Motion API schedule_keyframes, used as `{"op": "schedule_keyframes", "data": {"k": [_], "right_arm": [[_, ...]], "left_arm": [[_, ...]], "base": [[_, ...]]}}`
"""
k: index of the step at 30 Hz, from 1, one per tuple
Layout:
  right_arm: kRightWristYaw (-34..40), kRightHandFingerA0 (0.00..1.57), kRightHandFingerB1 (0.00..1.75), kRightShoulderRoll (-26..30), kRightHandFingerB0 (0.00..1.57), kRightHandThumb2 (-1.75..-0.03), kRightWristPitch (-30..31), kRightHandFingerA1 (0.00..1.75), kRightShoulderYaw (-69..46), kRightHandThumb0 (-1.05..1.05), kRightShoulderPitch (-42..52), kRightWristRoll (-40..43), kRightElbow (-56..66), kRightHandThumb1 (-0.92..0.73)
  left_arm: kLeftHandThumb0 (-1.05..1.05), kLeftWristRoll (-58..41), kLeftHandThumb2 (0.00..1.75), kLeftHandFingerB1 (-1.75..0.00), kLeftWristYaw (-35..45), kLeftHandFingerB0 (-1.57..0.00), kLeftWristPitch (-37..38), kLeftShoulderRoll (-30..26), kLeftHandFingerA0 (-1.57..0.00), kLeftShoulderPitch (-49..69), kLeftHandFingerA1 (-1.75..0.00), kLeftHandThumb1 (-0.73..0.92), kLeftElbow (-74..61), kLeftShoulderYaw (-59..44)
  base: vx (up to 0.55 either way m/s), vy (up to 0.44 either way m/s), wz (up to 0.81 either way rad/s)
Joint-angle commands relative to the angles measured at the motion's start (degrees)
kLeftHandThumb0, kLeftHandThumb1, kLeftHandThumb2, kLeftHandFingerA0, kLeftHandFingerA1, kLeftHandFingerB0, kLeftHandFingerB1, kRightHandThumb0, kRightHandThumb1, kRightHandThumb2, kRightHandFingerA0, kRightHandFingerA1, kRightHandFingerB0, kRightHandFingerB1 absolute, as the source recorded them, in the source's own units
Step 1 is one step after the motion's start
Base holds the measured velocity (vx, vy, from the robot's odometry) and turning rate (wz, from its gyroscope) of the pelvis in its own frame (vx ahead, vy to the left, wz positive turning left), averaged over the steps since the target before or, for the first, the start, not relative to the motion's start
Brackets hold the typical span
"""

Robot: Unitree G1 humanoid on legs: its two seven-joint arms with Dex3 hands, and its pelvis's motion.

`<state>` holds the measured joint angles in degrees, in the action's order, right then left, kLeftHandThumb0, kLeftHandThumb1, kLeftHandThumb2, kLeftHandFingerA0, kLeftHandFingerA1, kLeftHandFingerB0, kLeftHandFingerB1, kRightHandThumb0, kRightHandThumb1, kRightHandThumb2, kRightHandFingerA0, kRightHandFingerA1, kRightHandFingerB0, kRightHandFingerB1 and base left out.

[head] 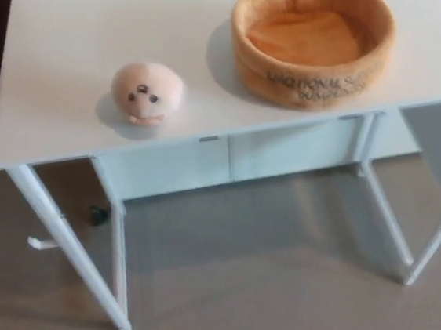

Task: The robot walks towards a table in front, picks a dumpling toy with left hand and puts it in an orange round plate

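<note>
A pale pink dumpling toy (147, 92) with a small dark-eyed face sits on the white table (55, 88), near its front left part. To its right stands the round orange plush plate (314, 38), a soft bowl with dark lettering on its side and nothing inside it. The two are apart, with a strip of bare tabletop between them. Neither of my hands nor any part of my arms shows in the head view.
The table has thin white legs (67, 244) and a front edge across the middle of the picture. Grey-brown floor (241, 289) lies below. A white cabinet (228, 160) stands behind the legs. A small dark object (98, 216) lies on the floor at left.
</note>
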<state>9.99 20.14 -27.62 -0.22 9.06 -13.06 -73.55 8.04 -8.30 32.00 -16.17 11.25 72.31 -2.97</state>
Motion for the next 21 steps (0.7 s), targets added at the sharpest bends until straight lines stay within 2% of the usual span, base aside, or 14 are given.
{"op": "schedule_keyframes", "data": {"k": [1, 3, 8, 18, 21], "right_arm": [[-0.2, 0.81, 0.33, 0.4, 0.41, -0.6, -0.2, 0.48, 0.1, -0.37, 0.2, 0.2, -0.1, -0.69], [-0.8, 0.85, 0.33, 0.5, 0.41, -0.61, 0.3, 0.52, 0.0, -0.39, 0.1, 0.3, -0.2, -0.69], [-0.6, 0.81, 0.33, 0.2, 0.4, -0.61, 0.5, 0.49, 0.1, -0.37, 0.1, 0.2, -0.4, -0.69], [-0.3, 0.78, 0.33, 0.5, 0.41, -0.6, 0.5, 0.47, 0.7, -0.38, 1.0, -0.2, 0.3, -0.67], [0.0, 0.83, 0.33, 0.3, 0.42, -0.61, 0.2, 0.48, 0.8, -0.38, 0.9, -0.3, -0.5, -0.68]], "left_arm": [[-0.2, 0.3, 0.61, -0.31, -0.9, -0.32, 0.3, -0.8, -0.38, 0.3, -0.36, 0.7, 0.1, -0.1], [-0.2, 0.3, 0.6, -0.3, -0.8, -0.32, 0.4, -0.8, -0.38, 0.4, -0.35, 0.71, 0.0, 0.0], [-0.2, 0.5, 0.6, -0.3, -0.9, -0.32, 0.2, -1.0, -0.37, 0.3, -0.35, 0.71, 0.0, 0.2], [-0.19, 0.3, 0.61, -0.31, -0.9, -0.33, 0.8, -0.9, -0.4, 0.9, -0.36, 0.7, -0.1, 0.3], [-0.19, 0.0, 0.6, -0.31, -0.4, -0.33, 0.9, -0.9, -0.37, 1.0, -0.35, 0.7, -0.1, 0.0]], "base": [[0.22, 0.336, 0.03], [0.19, 0.243, 0.05], [0.14, 0.05, 0.09], [0.13, -0.131, 0.06], [0.03, -0.063, -0.05]]}}
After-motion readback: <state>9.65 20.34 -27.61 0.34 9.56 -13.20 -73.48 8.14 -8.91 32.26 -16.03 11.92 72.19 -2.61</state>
